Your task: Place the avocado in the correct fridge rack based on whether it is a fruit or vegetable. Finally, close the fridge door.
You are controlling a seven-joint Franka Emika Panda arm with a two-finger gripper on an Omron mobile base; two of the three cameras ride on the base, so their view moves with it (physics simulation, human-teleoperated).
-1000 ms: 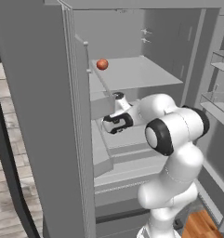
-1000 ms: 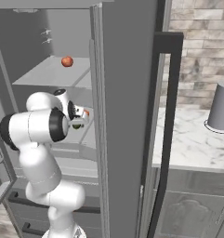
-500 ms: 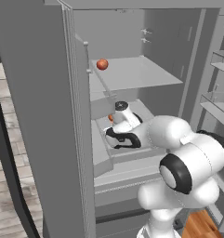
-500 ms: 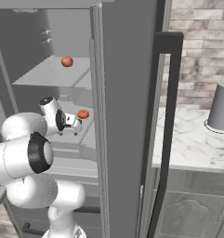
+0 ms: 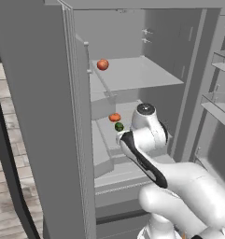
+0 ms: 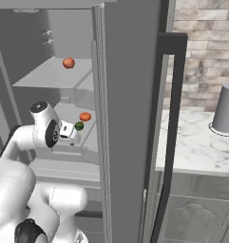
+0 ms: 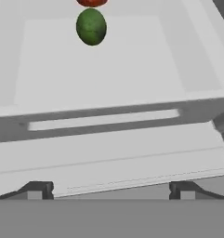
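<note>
Avocado (image 7: pixel 91 27) on fridge rack (image 7: pixel 132 69), touching orange-red fruit (image 7: pixel 91 2) — claw (image 7: pixel 108 189) spread wide, empty, outside drawer front.

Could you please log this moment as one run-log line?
gripper: open, empty | avocado: on fridge rack, beside orange-red fruit | fridge door: open

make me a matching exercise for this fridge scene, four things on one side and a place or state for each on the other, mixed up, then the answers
Things:
1. avocado
2. orange-red fruit on the upper shelf
3. gripper
4. paper-towel cylinder

Places or states:
A. stands on the marble counter outside the fridge
B. open, holding nothing, pointed at the drawer front
C. lies on the fridge rack beside an orange-red fruit
D. sits alone on the shelf above

Pairs: 1-C, 2-D, 3-B, 4-A
</note>
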